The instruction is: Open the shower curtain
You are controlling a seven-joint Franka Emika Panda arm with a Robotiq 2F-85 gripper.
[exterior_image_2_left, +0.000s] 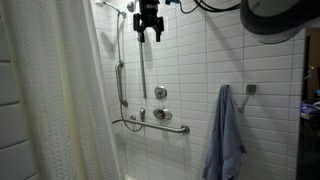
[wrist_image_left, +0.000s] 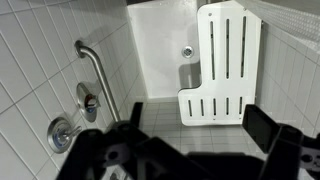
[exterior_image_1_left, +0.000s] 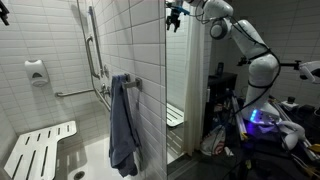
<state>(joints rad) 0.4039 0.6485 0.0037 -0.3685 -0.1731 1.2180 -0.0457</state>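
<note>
**Open gripper high in the shower, curtain hanging apart at the side**

In an exterior view the shower curtain hangs at the left edge of the picture. It is an off-white sheet in soft vertical folds that runs from the top of the frame to the bottom. The gripper sits high up in front of the tiled wall, close to the shower rail and well apart from the curtain. Its two dark fingers point down, spread wide, with nothing between them. A vertical grab bar is fixed to the wall below it. A blue-grey towel hangs from a hook further along the same wall.

The wrist view looks down into the stall. The fingers frame the bottom of the picture, and beyond them a white slatted shower seat is seen over the shower floor, near the drain.
</note>
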